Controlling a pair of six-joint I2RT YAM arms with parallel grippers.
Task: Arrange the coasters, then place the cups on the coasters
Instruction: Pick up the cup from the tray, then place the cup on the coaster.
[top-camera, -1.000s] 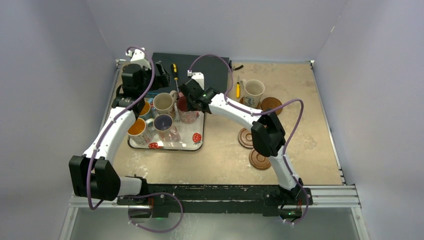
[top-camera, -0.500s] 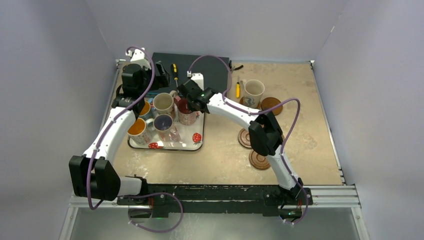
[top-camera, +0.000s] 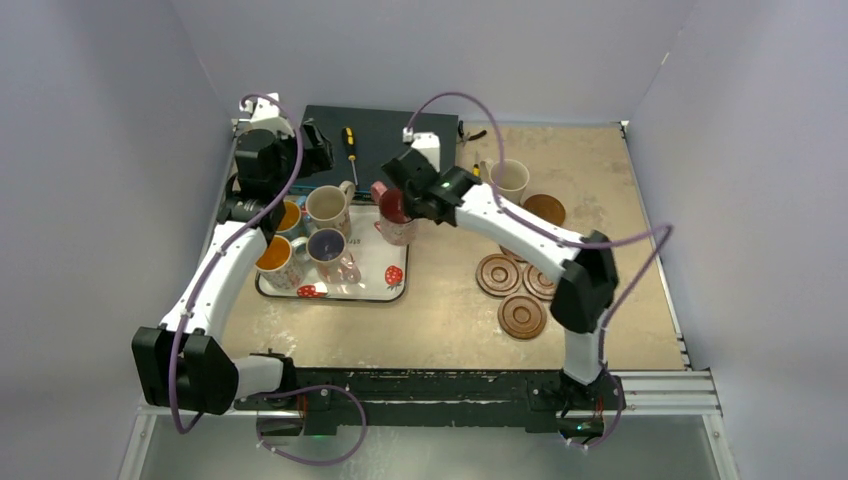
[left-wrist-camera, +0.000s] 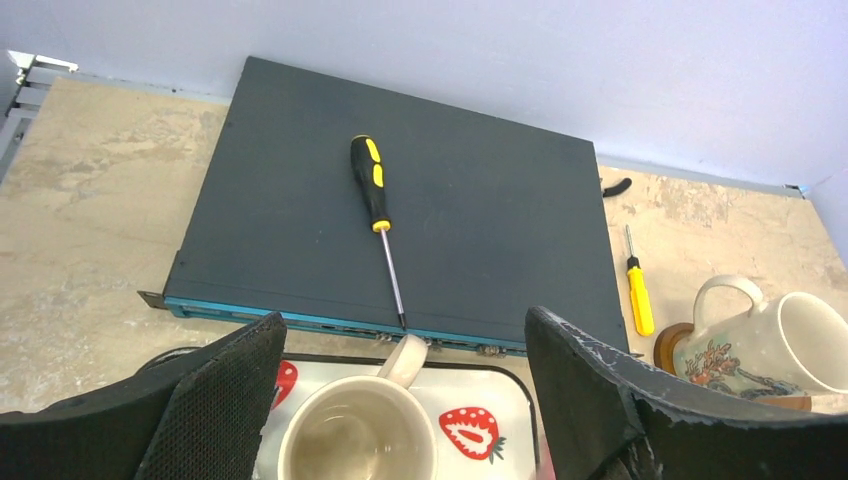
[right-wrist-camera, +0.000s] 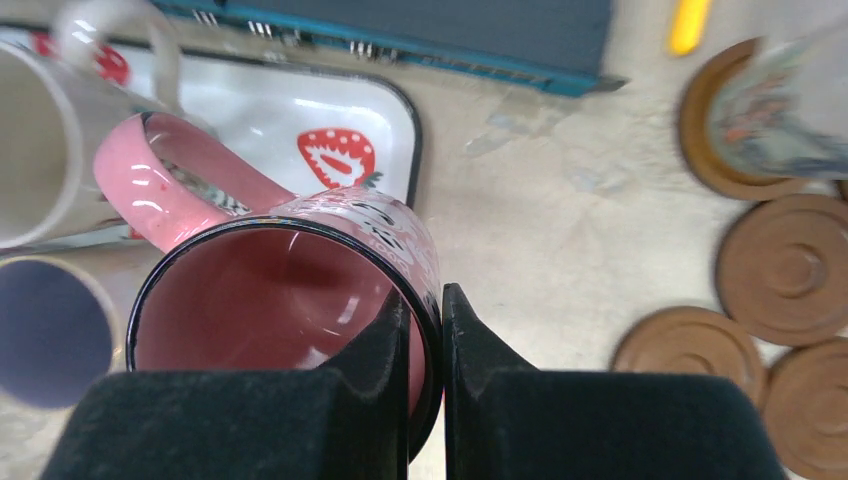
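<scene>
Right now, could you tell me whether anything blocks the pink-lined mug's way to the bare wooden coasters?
Nothing visible does: only tabletop lies between the pink-lined ceramic mug, pinched by the right fingers, and the round brown coasters.

A robotics lab test cell: plain pale wall panels box in a beige tabletop on aluminium rails, two cabled white robot arms are bolted at 6 o'clock, and at 12 o'clock a dark rack-mount unit carries a black-and-yellow screwdriver, with a smaller yellow screwdriver nearby
</scene>
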